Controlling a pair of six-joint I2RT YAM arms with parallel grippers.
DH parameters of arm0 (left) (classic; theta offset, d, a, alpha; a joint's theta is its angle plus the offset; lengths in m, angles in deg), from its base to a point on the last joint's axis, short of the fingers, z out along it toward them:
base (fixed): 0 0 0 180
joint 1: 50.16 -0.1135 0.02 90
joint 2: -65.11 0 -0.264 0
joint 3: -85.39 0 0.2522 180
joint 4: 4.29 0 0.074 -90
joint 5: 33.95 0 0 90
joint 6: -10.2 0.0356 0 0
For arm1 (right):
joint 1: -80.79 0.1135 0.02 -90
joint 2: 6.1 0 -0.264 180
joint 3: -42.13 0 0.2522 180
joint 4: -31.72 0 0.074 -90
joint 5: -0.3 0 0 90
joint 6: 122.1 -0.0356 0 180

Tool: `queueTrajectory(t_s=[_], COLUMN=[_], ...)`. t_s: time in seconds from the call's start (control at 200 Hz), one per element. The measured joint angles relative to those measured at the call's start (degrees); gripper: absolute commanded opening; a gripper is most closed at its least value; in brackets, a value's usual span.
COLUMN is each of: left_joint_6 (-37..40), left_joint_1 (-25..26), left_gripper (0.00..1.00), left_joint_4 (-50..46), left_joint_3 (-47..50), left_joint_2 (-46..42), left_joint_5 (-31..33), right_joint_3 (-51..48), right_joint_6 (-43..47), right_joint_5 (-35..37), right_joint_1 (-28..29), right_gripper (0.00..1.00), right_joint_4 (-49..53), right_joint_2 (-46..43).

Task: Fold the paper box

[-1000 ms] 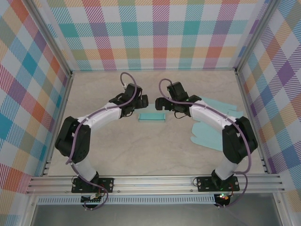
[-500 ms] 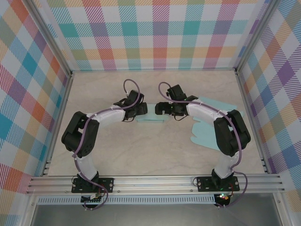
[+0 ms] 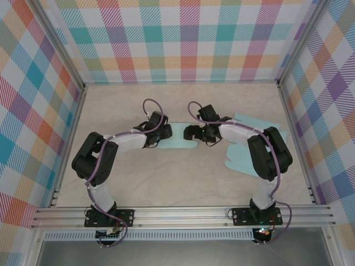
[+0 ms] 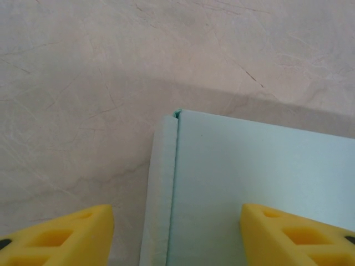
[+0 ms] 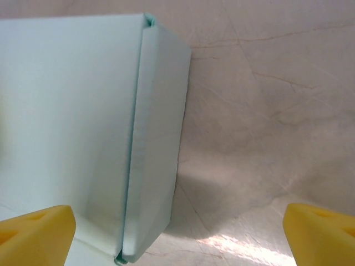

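The paper box [image 3: 177, 143] is pale teal and stands on the table [image 3: 166, 183], close to the middle. In the top view its long side runs from 9 o'clock to 3 o'clock. It is standing up as a box: it has one flat panel on top with a side wall at each short end. In the left wrist view the top of one wall runs along the panel's edge, raised above the table. In the right wrist view the other wall stands beside the panel, with a crease between them.

The left gripper [image 3: 165, 133] is at the 9 o'clock end of the box, low above it. Its jaws stand partly apart and hold nothing. One yellow finger [image 4: 61, 235] is over the bare table, the other is over the panel, and the folded edge lies between them. Whether the tips touch the paper, I cannot tell.

The right gripper [image 3: 190, 133] is at the 3 o'clock end. Its jaws are spread wide and also hold nothing. One finger [image 5: 33, 235] is over the panel, the other over bare table, and the wall stands between them.

Further out, at 3 to 4 o'clock from the box, two teal sheets [image 3: 244, 162] lie flat near the right arm, partly under it. Both arms bend inward from their bases at the 6 o'clock edge. Checked walls [image 3: 188, 39] enclose the table on three sides.
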Motion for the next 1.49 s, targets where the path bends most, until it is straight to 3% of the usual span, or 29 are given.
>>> queueTrajectory(t_s=[0.24, 0.47, 0.715, 0.97, 1.11, 1.285, 1.495], left_joint_6=[0.0, 0.0, 0.02, -0.02, -0.28, -0.46, 0.28], left_joint_1=[0.0, 0.0, 0.0, 0.0, 0.0, 0.0, -0.13], left_gripper=[0.6, 0.62, 0.58, 0.5, 0.42, 0.41, 0.51], left_joint_4=[-2.49, -4.74, -5.75, -5.53, -4.61, -4.48, -5.88], left_joint_3=[1.4, 1.44, 1.46, 2.38, 2.49, 2.51, 2.51], left_joint_2=[-2.51, -4.09, -4.07, -4.07, -3.96, -3.96, -4.92], left_joint_5=[0.02, 0.79, 1.57, 1.97, 1.88, 1.51, 0.74], right_joint_3=[-2.38, -2.38, -2.38, -2.84, -3.41, -4.31, -8.76], right_joint_6=[-2.08, -2.91, -3.13, -3.13, -3.17, -2.71, 2.8], right_joint_5=[-6.4, -11.76, -14.88, -17.05, -17.9, -18.14, -11.76], right_joint_1=[-2.89, -3.74, -3.74, -3.74, -3.63, -3.63, -2.54], right_gripper=[0.96, 0.89, 0.77, 0.55, 0.56, 0.59, 0.69], right_joint_4=[-3.85, -6.99, -8.33, -9.44, -10.75, -11.65, -8.83], right_joint_2=[-0.02, -0.02, 1.68, 3.96, 3.96, 3.54, -5.18])
